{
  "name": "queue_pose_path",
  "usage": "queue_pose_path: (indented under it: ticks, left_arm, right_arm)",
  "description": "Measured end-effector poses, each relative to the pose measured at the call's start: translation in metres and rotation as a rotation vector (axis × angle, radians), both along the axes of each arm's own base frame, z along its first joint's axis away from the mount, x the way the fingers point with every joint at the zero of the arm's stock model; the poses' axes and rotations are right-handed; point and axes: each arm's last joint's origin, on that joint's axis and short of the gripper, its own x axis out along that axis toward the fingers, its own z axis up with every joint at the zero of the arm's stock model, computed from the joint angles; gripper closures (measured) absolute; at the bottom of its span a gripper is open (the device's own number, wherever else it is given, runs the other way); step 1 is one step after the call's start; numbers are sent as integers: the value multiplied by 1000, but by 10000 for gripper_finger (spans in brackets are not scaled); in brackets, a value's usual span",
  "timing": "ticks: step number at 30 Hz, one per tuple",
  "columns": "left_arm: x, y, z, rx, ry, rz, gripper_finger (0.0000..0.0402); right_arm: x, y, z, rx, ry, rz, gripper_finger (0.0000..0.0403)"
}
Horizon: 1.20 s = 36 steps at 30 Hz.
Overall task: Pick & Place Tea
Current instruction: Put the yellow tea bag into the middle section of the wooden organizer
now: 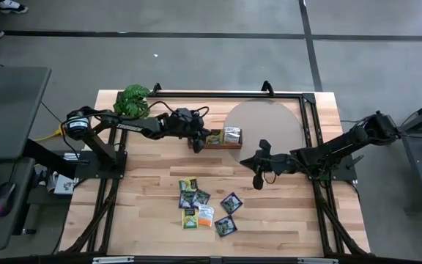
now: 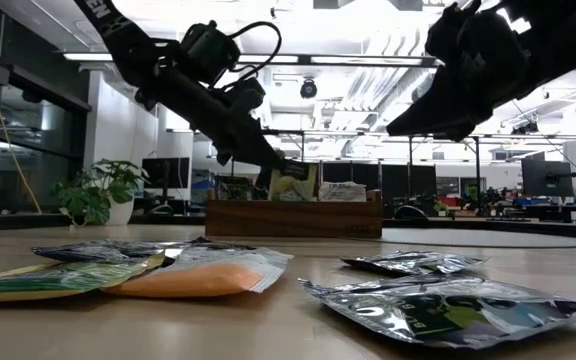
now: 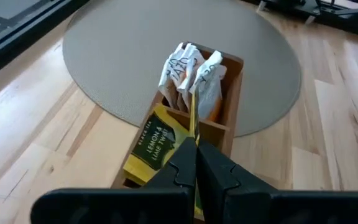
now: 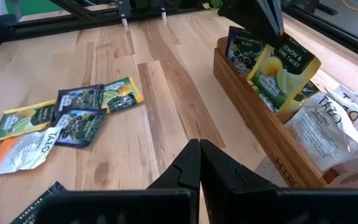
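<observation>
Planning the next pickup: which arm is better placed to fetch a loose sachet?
Right. The right gripper hangs empty beside the loose sachets; the left gripper is at the tray, shut on a yellow-green sachet.

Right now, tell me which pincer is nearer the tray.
Left. The left pincer is at the tray, shut on a yellow sachet over its middle. The right pincer hangs shut, off to the tray's right, nearer the table's front.

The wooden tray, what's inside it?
The wooden tray holds white Tazo sachets at one end, yellow lemon-lime sachets in the middle, a dark blackcurrant one beyond. The left pincer pinches a yellow sachet there. Sachets and walls hide the bottom.
</observation>
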Motion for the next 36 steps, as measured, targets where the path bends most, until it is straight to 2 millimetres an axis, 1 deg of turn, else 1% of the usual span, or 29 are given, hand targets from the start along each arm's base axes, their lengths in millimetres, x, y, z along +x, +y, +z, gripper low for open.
queue_pose_path:
  ticks: [10, 21, 23, 25, 31, 36]
  left_arm:
    - [0, 0, 0, -11, -3, 5, 401]
    - [0, -1, 0, -42, -10, -8, 401]
    - [1, 0, -3, -38, -7, 1, 401]
    - [3, 2, -11, -43, 14, 16, 401]
    - [4, 12, -27, -82, 47, 51, 401]
    - [7, 14, -22, -40, 20, 85, 401]
  right_arm:
    - [1, 0, 3, 6, -36, 0, 402]
    - [1, 0, 3, 7, -36, 0, 402]
    - [1, 0, 3, 7, -36, 0, 402]
    - [1, 0, 3, 8, -37, 0, 402]
    - [2, 1, 4, 12, -40, 4, 402]
    - [2, 1, 3, 13, -39, 10, 402]
